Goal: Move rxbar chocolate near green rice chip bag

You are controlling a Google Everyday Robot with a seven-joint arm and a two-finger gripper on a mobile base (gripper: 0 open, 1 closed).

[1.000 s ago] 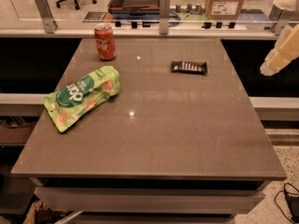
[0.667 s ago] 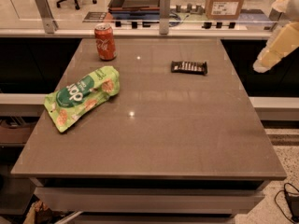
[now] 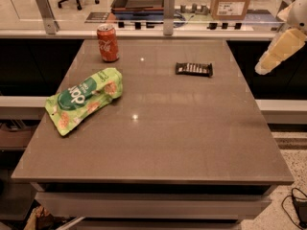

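Note:
The rxbar chocolate (image 3: pixel 194 69), a small black bar with pale lettering, lies flat on the far right part of the brown table (image 3: pixel 158 143). The green rice chip bag (image 3: pixel 84 99) lies on the table's left side, well apart from the bar. My gripper (image 3: pixel 274 54) shows as a pale yellow shape at the right edge of the view, off the table's right side and to the right of the bar, holding nothing I can see.
A red soda can (image 3: pixel 108 43) stands upright at the table's far left, behind the bag. A glass divider with metal posts (image 3: pixel 168 6) runs along the far edge. A cardboard box (image 3: pixel 232 0) sits beyond it.
My gripper has moved left and down, closer to the table's right edge. The bar, bag and can have not moved.

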